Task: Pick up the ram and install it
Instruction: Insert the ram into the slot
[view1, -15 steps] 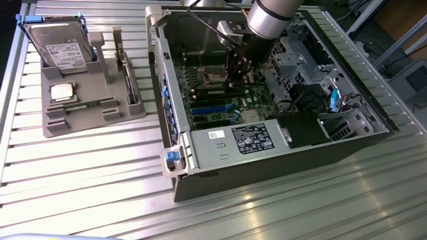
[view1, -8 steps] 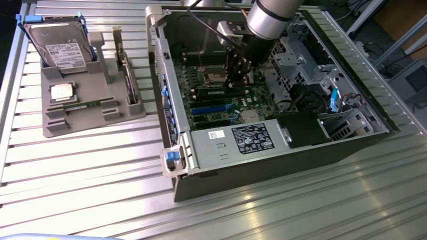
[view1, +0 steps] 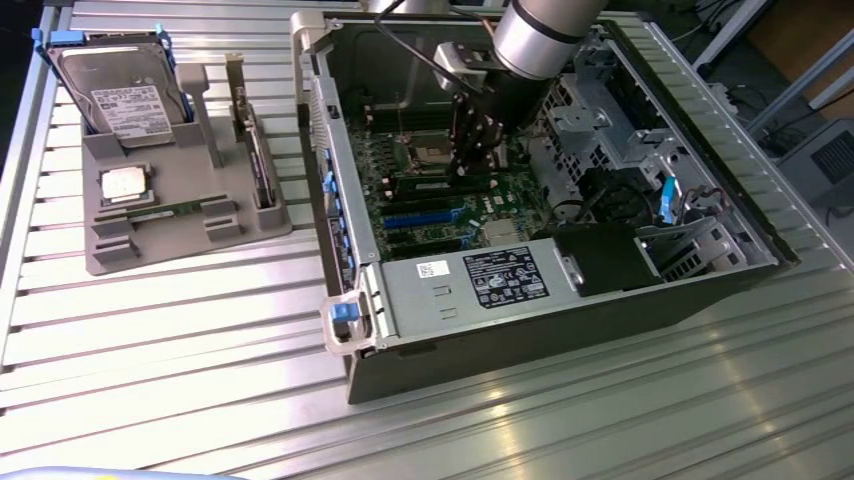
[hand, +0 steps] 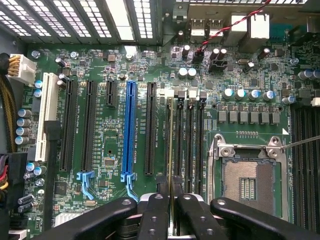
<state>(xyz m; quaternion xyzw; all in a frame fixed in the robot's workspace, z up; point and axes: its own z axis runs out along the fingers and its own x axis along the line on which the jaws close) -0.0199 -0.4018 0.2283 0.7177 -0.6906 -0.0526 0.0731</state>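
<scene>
The ribbed metal desk (view1: 160, 330) of pale aluminium slats carries everything; beyond its far edge the room shows blurred furniture legs and a brown panel. On it lies an open computer case (view1: 534, 330), side panel off, with a blue latch (view1: 344, 316) at its near corner. A power supply (view1: 467, 285) along the near wall bears a black label and a smaller white one, the print too fine to read.

The robot arm (view1: 541, 40) reaches down into the case over the green motherboard (hand: 120, 165). In the wrist view the board shows black expansion slots, one blue slot (hand: 130, 132) with white lettering beside it that stays illegible, an empty processor socket (hand: 248, 185), and a bank of memory slots (hand: 192, 135).

To the exterior view's left of the case sits a grey parts tray (view1: 174, 240). It holds a hard drive (view1: 120, 95) with a white label, a square silver processor (view1: 123, 184) and a second memory stick (view1: 167, 211) standing on its edge.

The claw (hand: 171, 202) pinches the ram (hand: 171, 145), which appears edge-on between the black fingers (hand: 154, 215), standing upright over the memory slot nearest the expansion slots.
</scene>
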